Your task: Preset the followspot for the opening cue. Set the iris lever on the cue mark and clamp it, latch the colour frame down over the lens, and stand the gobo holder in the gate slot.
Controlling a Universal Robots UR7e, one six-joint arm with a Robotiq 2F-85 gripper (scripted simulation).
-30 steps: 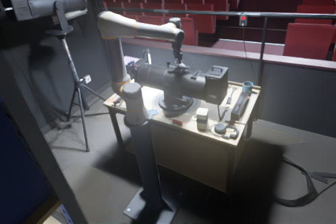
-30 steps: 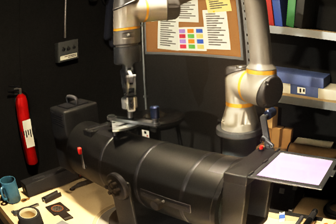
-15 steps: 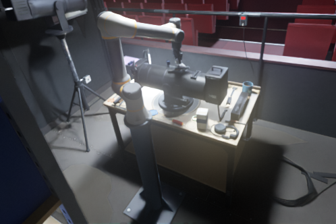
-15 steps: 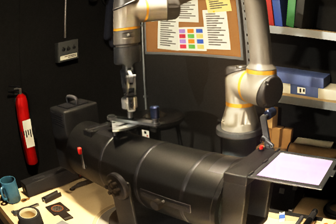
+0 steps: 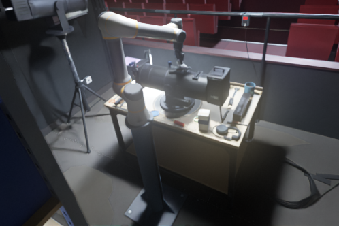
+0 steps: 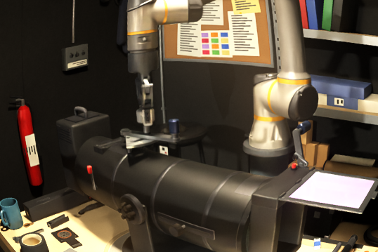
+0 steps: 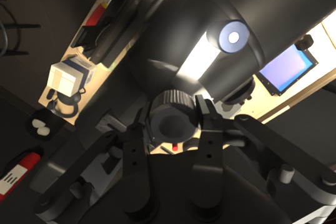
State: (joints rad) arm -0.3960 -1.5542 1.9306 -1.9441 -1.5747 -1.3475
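The ribbed clamp knob (image 7: 173, 121) sits at the pivot end of the iris lever (image 6: 151, 137) on top of the followspot barrel (image 6: 182, 186), and my gripper (image 7: 173, 121) points straight down with its fingers closed around that knob. The lever's far end carries a blue-capped handle (image 7: 232, 37). The colour frame (image 6: 332, 189) with its pale violet filter sticks out flat from the lens end, lifted away from the lens. The gobo holder (image 6: 65, 235) lies flat on the table near the barrel's rear.
The followspot's rear lamp housing (image 6: 82, 133) stands behind the lever. A blue mug (image 6: 8, 212), a tape roll (image 6: 31, 240), a small white box (image 5: 203, 119) and a headset (image 5: 227, 131) lie on the table. A second spotlight on a tripod (image 5: 69, 73) stands beside it.
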